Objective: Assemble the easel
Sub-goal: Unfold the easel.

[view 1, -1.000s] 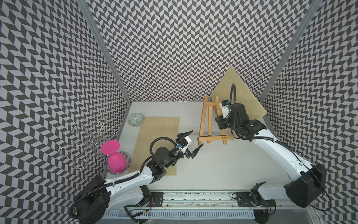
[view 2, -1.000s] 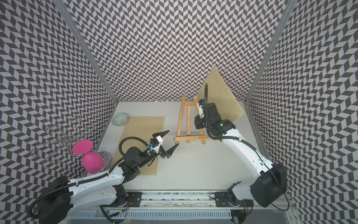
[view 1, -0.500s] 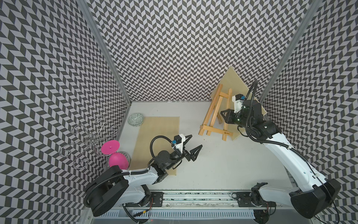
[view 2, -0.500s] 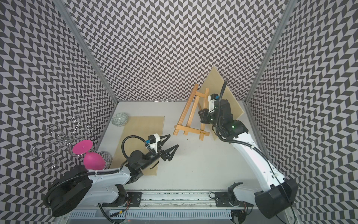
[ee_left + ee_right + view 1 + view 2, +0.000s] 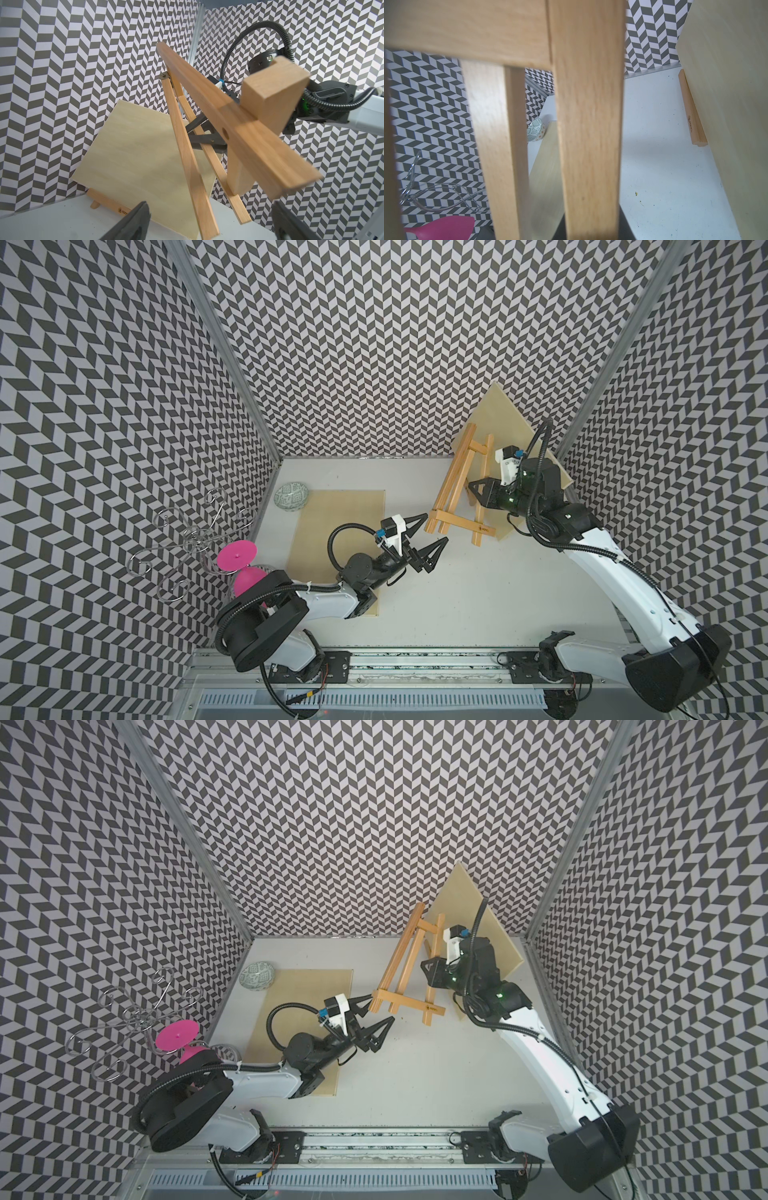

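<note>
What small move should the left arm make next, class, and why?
Probably ease the open left gripper forward to close on the ledge: the right gripper, shut on a front leg, holds the easel tilted, and the ledge's end lies just ahead.

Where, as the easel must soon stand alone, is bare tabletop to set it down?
Free: the table between the flat board, the right arm and the front rail. Crowded: the back right corner, the easel in the right claw before the leaning board, the left claw open at its base.
</note>
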Robot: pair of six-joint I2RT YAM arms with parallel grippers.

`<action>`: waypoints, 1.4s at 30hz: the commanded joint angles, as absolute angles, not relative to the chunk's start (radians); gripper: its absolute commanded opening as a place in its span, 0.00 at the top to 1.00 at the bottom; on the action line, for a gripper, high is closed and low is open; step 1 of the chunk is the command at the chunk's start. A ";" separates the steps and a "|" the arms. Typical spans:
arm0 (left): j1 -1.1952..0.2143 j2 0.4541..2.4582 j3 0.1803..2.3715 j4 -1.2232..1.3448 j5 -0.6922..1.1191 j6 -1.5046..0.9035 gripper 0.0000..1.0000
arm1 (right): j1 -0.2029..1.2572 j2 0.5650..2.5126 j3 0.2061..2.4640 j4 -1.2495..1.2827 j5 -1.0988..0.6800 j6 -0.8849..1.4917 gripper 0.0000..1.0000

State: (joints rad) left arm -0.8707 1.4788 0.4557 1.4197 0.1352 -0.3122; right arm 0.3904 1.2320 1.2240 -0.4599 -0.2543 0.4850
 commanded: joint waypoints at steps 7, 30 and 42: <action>-0.825 1.600 0.530 1.398 0.089 -0.321 0.09 | 0.396 1.151 1.226 -0.367 -0.320 0.506 1.00; -0.515 1.728 0.639 1.256 0.303 -0.464 0.12 | 0.400 1.152 1.265 -0.555 -0.311 0.379 1.00; -0.485 1.452 0.584 0.839 0.290 -0.429 0.12 | 0.429 1.263 1.288 -0.370 0.027 0.365 1.00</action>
State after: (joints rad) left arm -0.4862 1.5356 0.6048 1.0161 0.3271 -0.4408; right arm 0.4038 1.2446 1.3033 -0.5953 -0.1215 0.3565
